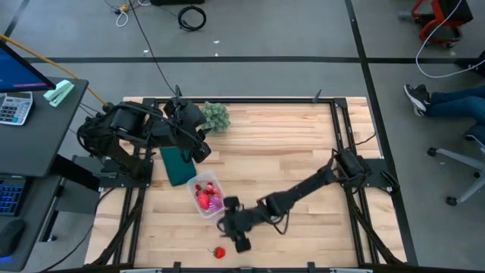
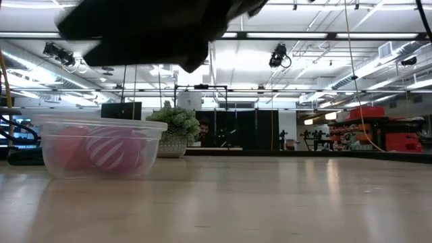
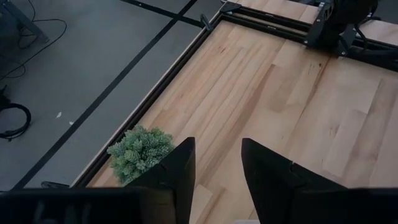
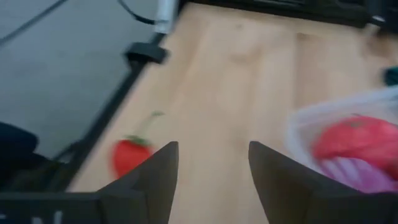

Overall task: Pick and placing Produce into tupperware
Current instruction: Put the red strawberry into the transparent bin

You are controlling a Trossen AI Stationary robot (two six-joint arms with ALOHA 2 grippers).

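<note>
The right gripper (image 1: 229, 227) hovers with fingers (image 4: 155, 177) apart and empty, between the clear tupperware (image 1: 204, 195), which holds red and purple produce (image 1: 206, 199), and a lone red fruit (image 1: 219, 252) on the bench (image 1: 288, 152). The left gripper's (image 3: 217, 171) fingers are also apart, empty, near the green plant (image 1: 215, 116).

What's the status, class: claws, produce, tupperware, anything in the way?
Right claw open, empty, beside tupperware. Left claw open, empty, waiting near plant. Red and pink produce in tupperware; one red piece loose at table edge. Nothing in the way.
</note>
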